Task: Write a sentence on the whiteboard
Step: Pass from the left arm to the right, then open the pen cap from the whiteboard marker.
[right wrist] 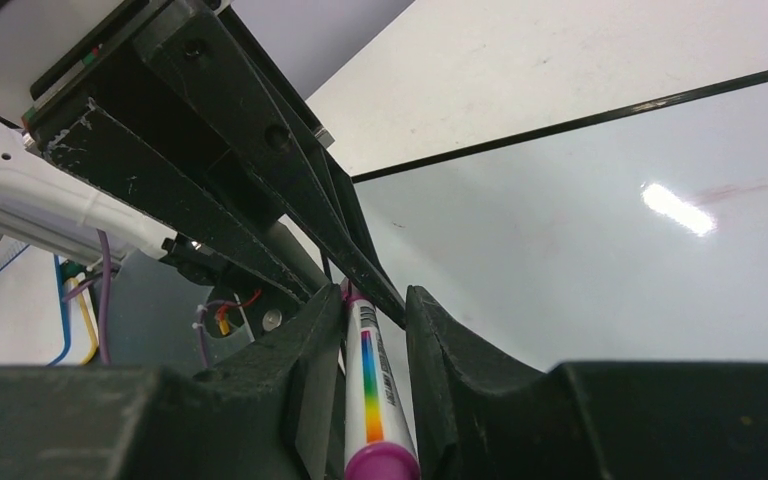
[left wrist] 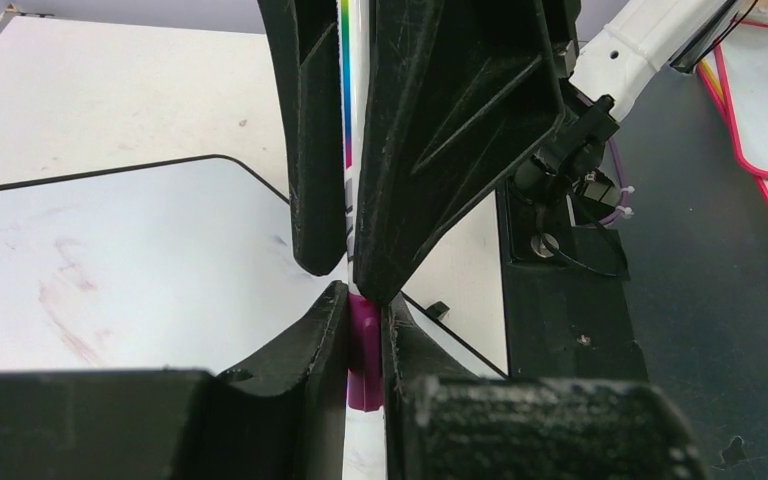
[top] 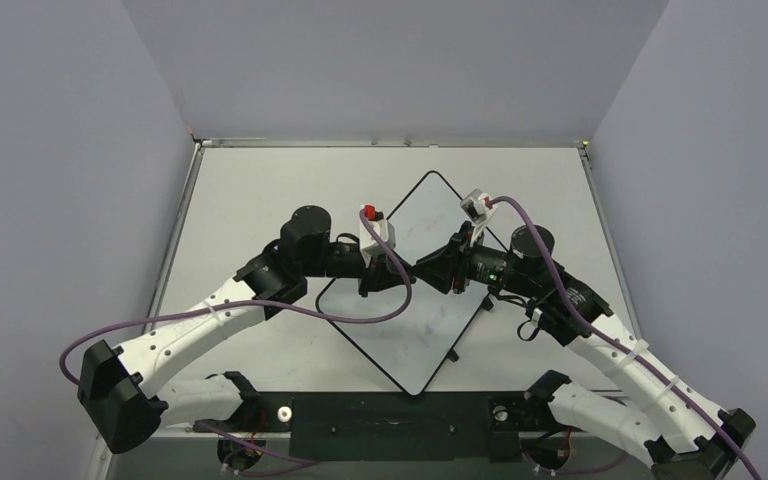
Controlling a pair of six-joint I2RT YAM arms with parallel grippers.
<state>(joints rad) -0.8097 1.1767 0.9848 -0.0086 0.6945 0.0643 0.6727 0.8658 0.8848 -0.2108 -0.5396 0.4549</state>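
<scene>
Currently: left fingers clamp magenta cap; right fingers pinch marker. Advised: pull straight apart, no sideways bending.

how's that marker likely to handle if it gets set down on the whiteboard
The marker looks like a slim, round, rigid barrel, so it would probably roll on the glossy whiteboard. Its smooth printed body may slip in a loose grip. It is likely light.

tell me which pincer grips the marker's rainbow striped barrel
The right pincer: the white, rainbow-striped barrel of the marker runs between its jaws. The left pincer is shut only on the magenta end.
</scene>
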